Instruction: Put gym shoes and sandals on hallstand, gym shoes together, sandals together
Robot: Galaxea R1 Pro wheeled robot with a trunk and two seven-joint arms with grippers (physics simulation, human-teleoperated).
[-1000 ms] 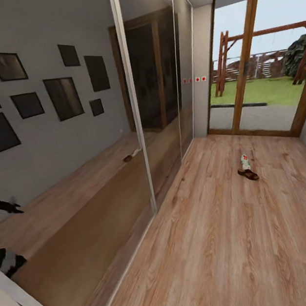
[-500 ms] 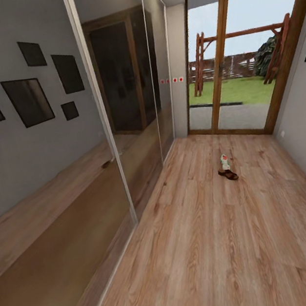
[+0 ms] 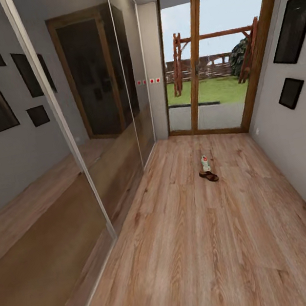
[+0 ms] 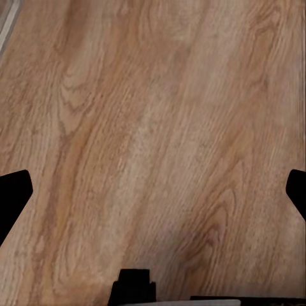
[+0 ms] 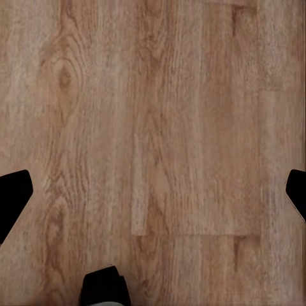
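The head view looks down a corridor toward a glass door (image 3: 207, 60) with a garden behind it, mirrored sliding panels (image 3: 61, 138) along the left wall and dark picture frames (image 3: 291, 27) on the right wall. Far down the corridor floor (image 3: 197, 245), near the door, lie one gym shoe (image 3: 205, 163) and one sandal (image 3: 209, 176); the white shoe sits just beyond the brown sandal, and at this range it is too small to tell whether they touch. Their partners and the rack are not to be made out here. Each wrist camera looks straight down on bare planks: the left gripper (image 4: 153, 191) has its fingertips (image 4: 14, 191) at opposite edges of its picture, so it is spread wide and empty, and the right gripper (image 5: 153, 191) stands the same way, wide apart with nothing between its fingers (image 5: 14, 191). The robot seems to be at the approach stage, with no shoe yet collected. The main risk from here is the drive itself: the footwear lies well ahead in a narrow passage, and a careless line could bring the base against the mirror track or roll it over the sandal. With the two items so close together, a wide grasp could also catch both or nudge one away.
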